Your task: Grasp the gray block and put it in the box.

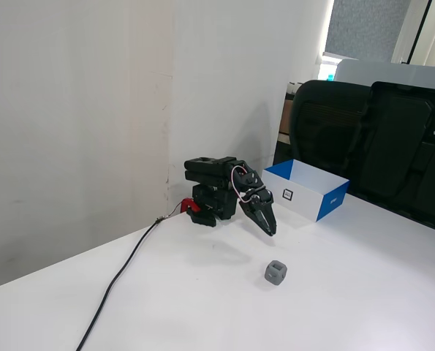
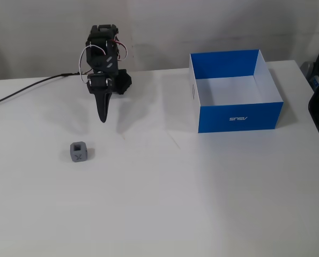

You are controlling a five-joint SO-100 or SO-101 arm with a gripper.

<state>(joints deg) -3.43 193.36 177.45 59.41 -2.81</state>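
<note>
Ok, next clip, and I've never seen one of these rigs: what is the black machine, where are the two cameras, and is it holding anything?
The black machine is a small robot arm standing at the back of a white table. Its pointed tip is the end effector, a two-finger pincer. It points down toward the table, looks closed, and holds nothing.

Both cameras stand still. One fixed view looks across the table from low at the side, with a wall behind the arm and office chairs to the right. The other looks down from the front, facing the arm.

On the table are a small gray block, lying free in front of the end effector and untouched, and an open, empty box, part blue and part white. In the front view it sits to the arm's right. A black cable runs from the arm's base.
</note>
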